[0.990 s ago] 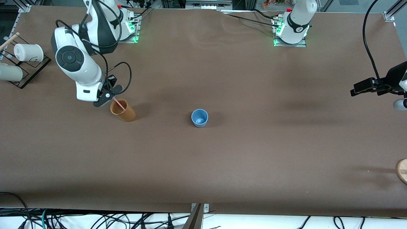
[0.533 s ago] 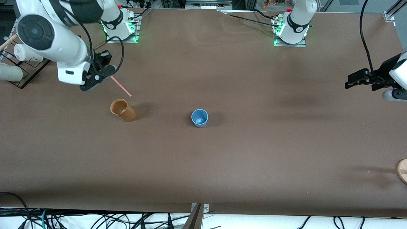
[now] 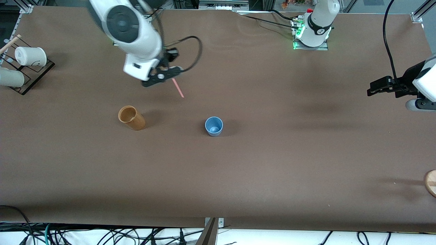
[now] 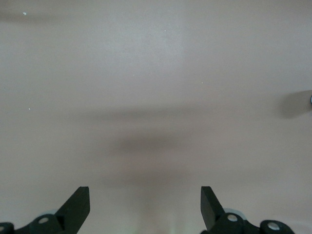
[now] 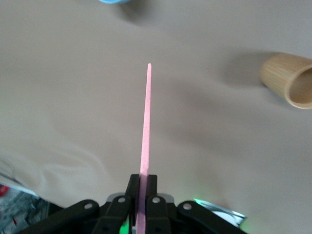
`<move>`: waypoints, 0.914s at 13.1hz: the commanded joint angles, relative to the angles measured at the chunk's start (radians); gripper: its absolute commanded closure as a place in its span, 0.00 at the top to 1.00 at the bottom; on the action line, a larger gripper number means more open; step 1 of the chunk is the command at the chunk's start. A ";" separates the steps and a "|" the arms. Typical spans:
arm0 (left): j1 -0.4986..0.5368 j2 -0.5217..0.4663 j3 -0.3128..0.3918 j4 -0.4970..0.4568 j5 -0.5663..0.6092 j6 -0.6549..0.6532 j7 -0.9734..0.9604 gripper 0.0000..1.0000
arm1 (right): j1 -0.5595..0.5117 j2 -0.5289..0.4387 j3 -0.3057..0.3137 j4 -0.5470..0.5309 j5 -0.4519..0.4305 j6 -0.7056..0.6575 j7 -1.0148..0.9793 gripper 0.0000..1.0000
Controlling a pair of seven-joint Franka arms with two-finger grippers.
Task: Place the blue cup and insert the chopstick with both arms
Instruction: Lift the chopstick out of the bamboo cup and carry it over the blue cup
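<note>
From my remote station, the right gripper [image 3: 162,75] was clamped on the chopstick [image 3: 178,88], a thin straight pink stick whose held end was hidden between the black fingers, its free tip slanting down over bare brown table [image 3: 259,163]. In the right wrist view the blue cup [image 5: 113,1] was cut off at the frame's edge. That small, tapered light-blue plastic cup [image 3: 214,126] stood upright mid-table, nearer the front camera than the chopstick's tip. The tan wood-look cup [image 3: 131,117] stood toward the right arm's end, well apart from it. I saw the left gripper [image 3: 381,85] waiting over the left arm's end of the table, fingers [image 4: 75,208] spread apart with nothing between them, its arm partly out of frame.
</note>
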 commanded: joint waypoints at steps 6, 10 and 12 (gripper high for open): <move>0.003 0.003 0.002 0.022 -0.007 0.008 -0.005 1.00 | 0.078 0.217 -0.007 0.184 0.013 0.218 0.232 0.00; -0.003 0.013 0.001 0.025 -0.007 0.008 -0.007 1.00 | 0.078 0.272 -0.008 0.188 0.012 0.300 0.245 0.00; -0.001 0.015 0.001 0.025 -0.007 0.008 -0.007 1.00 | 0.080 0.299 -0.010 0.188 0.002 0.311 0.246 0.00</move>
